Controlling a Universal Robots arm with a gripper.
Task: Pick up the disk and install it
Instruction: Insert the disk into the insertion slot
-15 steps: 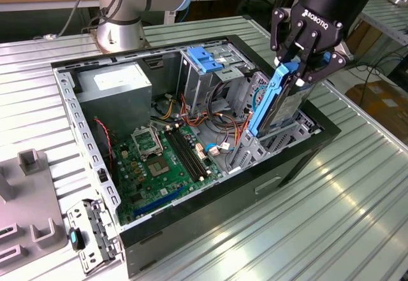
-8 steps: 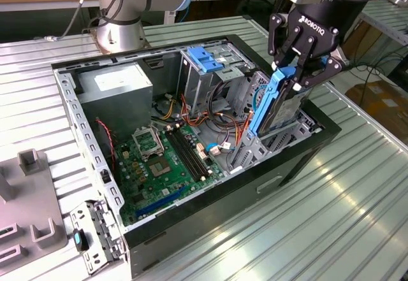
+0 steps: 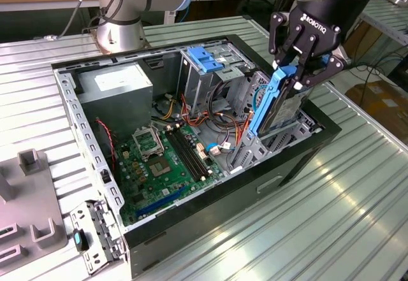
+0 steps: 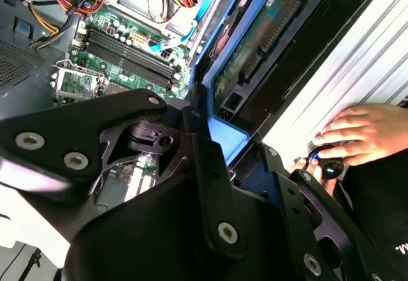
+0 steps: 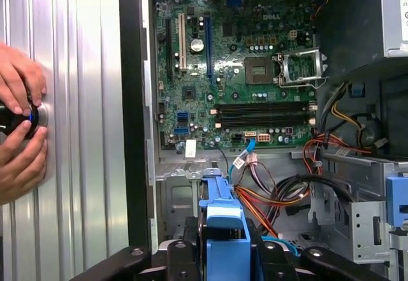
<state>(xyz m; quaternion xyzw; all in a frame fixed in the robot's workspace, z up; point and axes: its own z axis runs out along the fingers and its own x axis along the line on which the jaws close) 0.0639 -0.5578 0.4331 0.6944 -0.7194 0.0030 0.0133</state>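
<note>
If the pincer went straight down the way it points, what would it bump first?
Probably the drive bay right under the disk that the pincer holds, though depth is unclear.

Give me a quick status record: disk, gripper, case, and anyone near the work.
disk: on edge, tilted, lower end dipping into the open case
gripper: jaws shut on the disk's upper end
motherboard: exposed on the case floor
person's hand: on the table beside the case, over a small dark object
</note>
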